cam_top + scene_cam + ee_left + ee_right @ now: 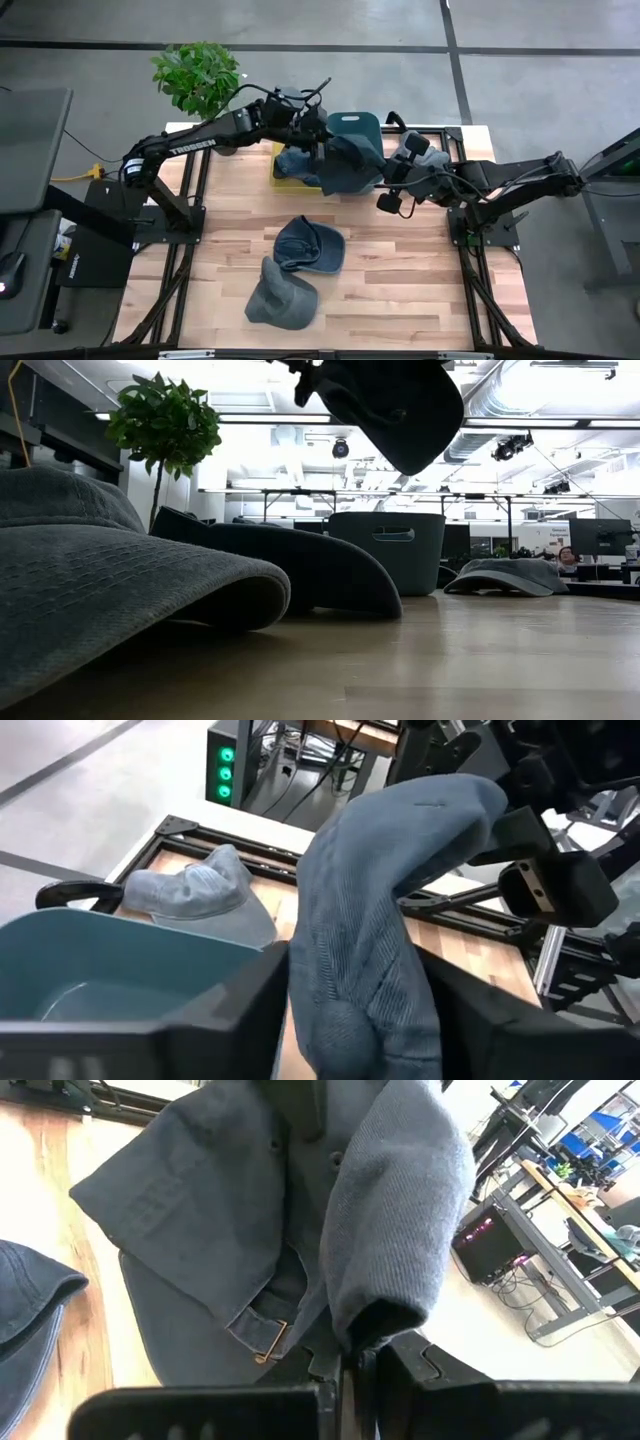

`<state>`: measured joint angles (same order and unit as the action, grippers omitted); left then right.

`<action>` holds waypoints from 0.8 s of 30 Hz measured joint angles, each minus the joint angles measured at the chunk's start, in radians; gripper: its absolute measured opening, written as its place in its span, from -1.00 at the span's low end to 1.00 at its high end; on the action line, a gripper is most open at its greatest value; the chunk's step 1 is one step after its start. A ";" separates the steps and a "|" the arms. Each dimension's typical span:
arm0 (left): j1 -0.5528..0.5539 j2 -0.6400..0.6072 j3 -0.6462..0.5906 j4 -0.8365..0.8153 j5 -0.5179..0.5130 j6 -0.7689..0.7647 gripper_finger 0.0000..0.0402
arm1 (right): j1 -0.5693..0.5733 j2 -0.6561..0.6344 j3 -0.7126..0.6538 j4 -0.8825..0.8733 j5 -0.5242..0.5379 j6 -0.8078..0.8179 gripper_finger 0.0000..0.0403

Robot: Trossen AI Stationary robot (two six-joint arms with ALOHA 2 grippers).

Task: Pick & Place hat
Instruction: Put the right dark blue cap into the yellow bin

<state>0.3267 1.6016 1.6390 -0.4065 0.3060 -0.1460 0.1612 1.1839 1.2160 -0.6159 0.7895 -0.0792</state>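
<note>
Plank-grained wooden table [400, 290] carries a smooth, round-cornered teal plastic bin [352, 125] at its far edge, and two soft dark denim caps [310, 245] and [282, 297] lie near the front. Above the table beside the bin hangs a limp, ribbed dark-blue hat [350, 165] with a brass strap buckle; the right gripper [355, 1348] is clenched on its fabric, while the left gripper [350, 1000] straddles it from the bin side, fingers half closed, grip unclear

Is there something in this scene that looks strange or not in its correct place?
Yes. One hat hangs in the air, crumpled, held between the left gripper and the right gripper beside the bin. Another hat lies inside the yellow box.
</note>
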 joint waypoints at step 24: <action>0.000 0.000 0.000 -0.005 0.025 -0.017 -0.98 | 0.001 0.000 0.000 0.000 -0.022 0.002 -0.44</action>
<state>0.3267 1.6016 1.6385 -0.4119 0.3309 -0.1627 0.1621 1.1835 1.2160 -0.6159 0.7678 -0.0774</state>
